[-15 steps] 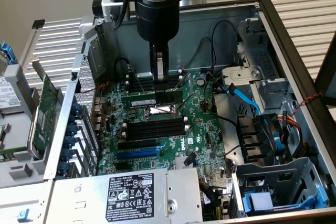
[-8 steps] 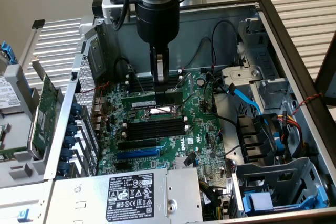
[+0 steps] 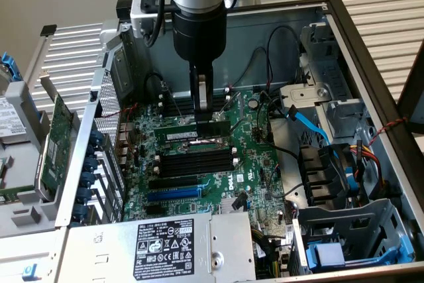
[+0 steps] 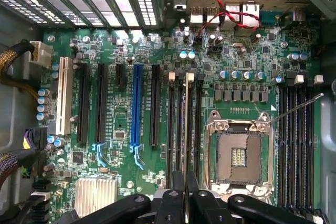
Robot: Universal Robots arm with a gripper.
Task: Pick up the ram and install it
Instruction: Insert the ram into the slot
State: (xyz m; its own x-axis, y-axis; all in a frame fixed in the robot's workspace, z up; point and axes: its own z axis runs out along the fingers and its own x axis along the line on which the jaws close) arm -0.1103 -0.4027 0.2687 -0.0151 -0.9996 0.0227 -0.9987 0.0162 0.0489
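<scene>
Inside the open computer case (image 3: pixel 371 64), above the green main board (image 3: pixel 258 164), the arm reaches straight down. Its gripper (image 3: pixel 202 114) is pinched tight on the top edge of the ram (image 3: pixel 180 135).

The pick-up looks done, since the ram stands upright on its long edge between the fingers. In the wrist view the ram (image 4: pixel 185 124) shows as a thin pale line. It runs along one of the black memory slots (image 4: pixel 197 129), between the blue card slot (image 4: pixel 137 103) and the processor socket (image 4: pixel 239 153), so it appears lined up with a slot.

I cannot tell whether its lower edge is fully home, and the white end clips (image 4: pixel 190 77) do not plainly show as latched. By my reading, the install is not yet finished.
</scene>
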